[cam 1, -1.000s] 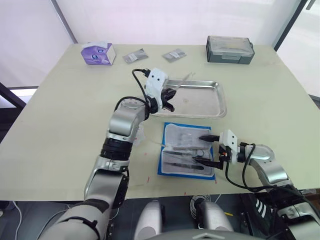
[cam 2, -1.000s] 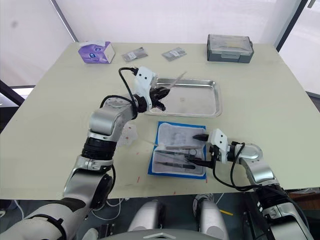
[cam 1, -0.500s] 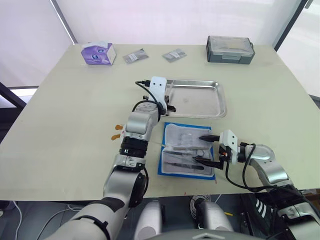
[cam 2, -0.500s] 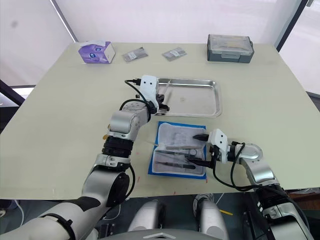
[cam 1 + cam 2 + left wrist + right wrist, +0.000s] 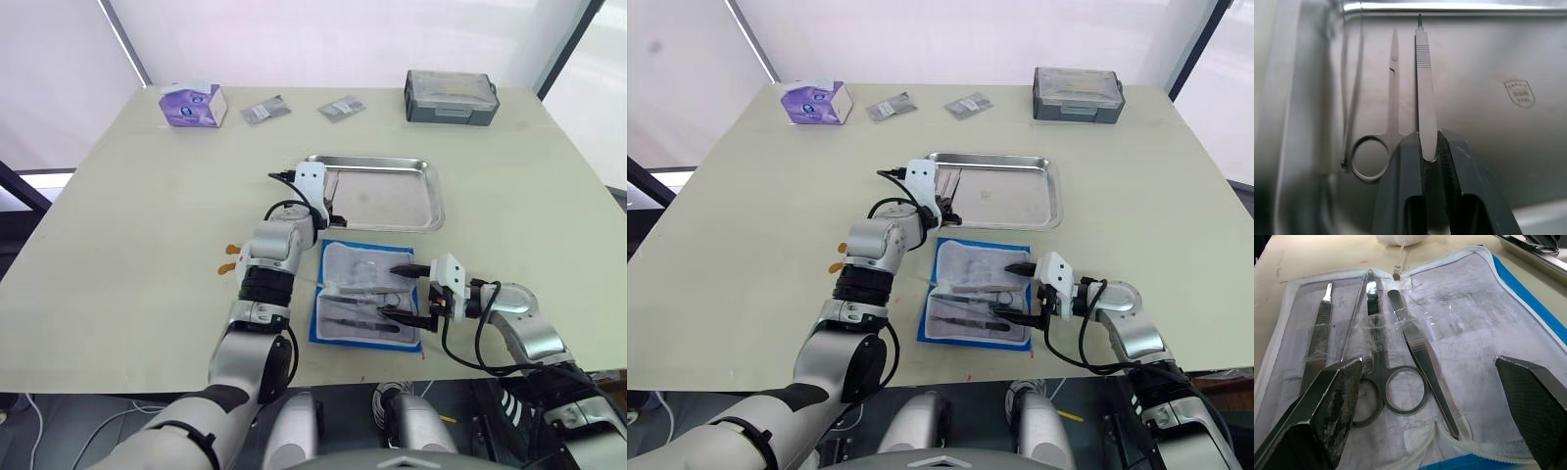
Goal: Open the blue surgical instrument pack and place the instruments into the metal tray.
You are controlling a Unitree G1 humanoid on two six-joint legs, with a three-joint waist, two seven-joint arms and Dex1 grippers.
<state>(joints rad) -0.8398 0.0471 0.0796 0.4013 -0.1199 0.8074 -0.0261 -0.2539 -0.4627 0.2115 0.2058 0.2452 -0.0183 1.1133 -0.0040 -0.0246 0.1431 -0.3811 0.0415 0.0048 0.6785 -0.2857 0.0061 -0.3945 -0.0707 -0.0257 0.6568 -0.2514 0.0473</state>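
Steel scalpel handle (image 5: 1425,93) is pinched in the left pincer (image 5: 1429,147) over the metal tray (image 5: 428,210); releasing it is likely next. Two instruments already lie in the tray. Right pincer (image 5: 1425,396) is spread over the open blue surgical instrument pack (image 5: 327,335) on the bench (image 5: 127,225), holding four instruments.

The pack (image 5: 365,292) lies just before the metal tray (image 5: 392,201); perhaps 2 instruments (image 5: 1388,122) lie in the tray.

bright backlight; blurred wrist-view edges
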